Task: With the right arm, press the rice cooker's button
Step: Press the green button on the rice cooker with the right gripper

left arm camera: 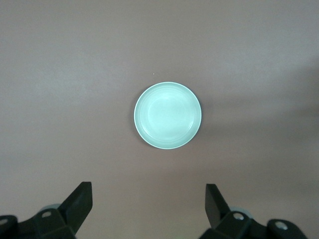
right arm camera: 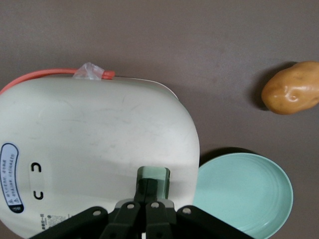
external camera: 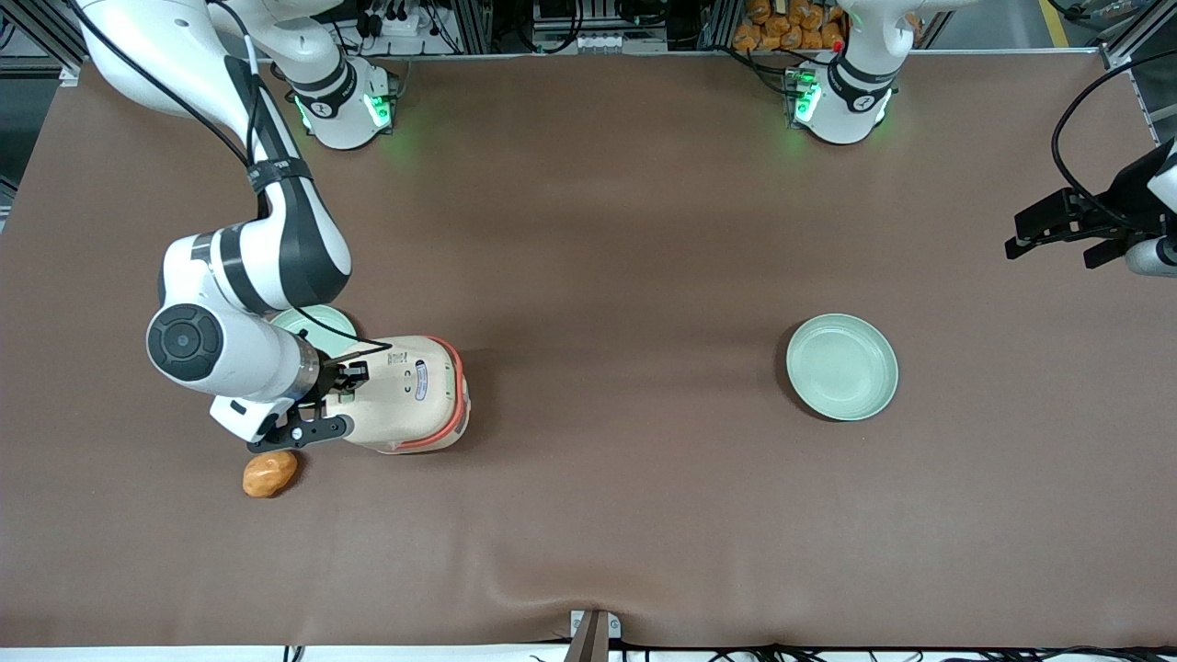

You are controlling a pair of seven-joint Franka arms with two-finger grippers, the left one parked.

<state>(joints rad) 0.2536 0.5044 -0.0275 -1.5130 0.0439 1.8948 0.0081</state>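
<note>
The rice cooker [external camera: 414, 395] is cream-white with a salmon-pink band and lies toward the working arm's end of the table. It also shows in the right wrist view [right arm camera: 99, 134]. The right arm [external camera: 257, 267] reaches down beside it. My gripper [external camera: 352, 375] is shut, its two fingers pressed together with nothing between them. In the right wrist view the gripper [right arm camera: 152, 185] has its tips against the small translucent green button [right arm camera: 153, 174] on the cooker's edge.
A pale green plate [external camera: 317, 324] lies beside the cooker, partly under the arm, and shows in the wrist view [right arm camera: 244, 194]. A potato [external camera: 269, 473] lies nearer the front camera. A second green plate [external camera: 841, 366] lies toward the parked arm's end.
</note>
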